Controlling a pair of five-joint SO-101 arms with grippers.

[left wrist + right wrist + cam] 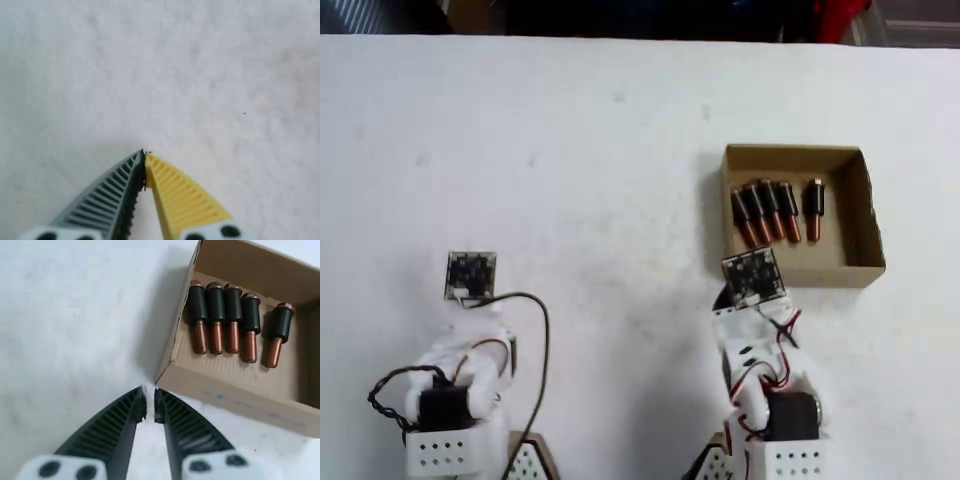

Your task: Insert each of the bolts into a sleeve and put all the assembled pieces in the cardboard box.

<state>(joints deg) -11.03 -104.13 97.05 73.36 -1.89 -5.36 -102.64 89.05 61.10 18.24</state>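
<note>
While my left claw [145, 156] hangs low over the white table [620, 150], its grey and yellow fingers meet tip to tip with nothing between them; I judge it is parked, since no part lies within its reach. My right claw [150, 402] is nearly closed too, with only a thin slit between its black fingers, and it grips nothing. It sits just short of the near corner of the cardboard box [225, 390], outside the wall, pointing toward it.

Beyond that wall, on the box floor, lie five assembled pieces. Four [220, 315] rest side by side, touching or almost so, each copper bolt pushed through a black sleeve, with the sleeves toward the far wall. A fifth [277, 332] lies a little apart from them and slightly tilted. They lie flat, I think, so they cannot roll out. By my reckoning the job is done or very near it.
</note>
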